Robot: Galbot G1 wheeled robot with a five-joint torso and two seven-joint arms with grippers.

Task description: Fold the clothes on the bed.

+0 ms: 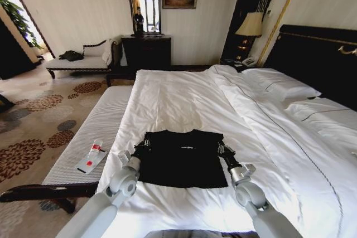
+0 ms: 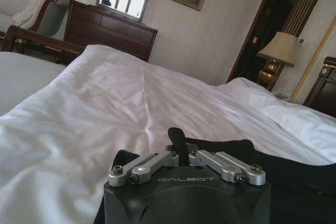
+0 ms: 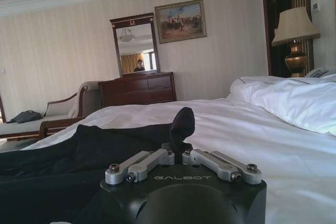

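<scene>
Black soft sleeveless top [image 1: 183,160] on white-sheeted bed [image 1: 184,93] is pinched at shoulders by left end effector [image 2: 181,153] and right end effector [image 3: 180,148].

The black sleeveless top [image 1: 182,159] lies spread flat on the white duvet near the foot of the bed [image 1: 184,96], its hem towards the near edge and its neckline towards the far edge. A small pale mark sits mid-chest (too small to read). At each shoulder corner a fold of black cloth stands pinched up off the duvet, one per side.
</scene>
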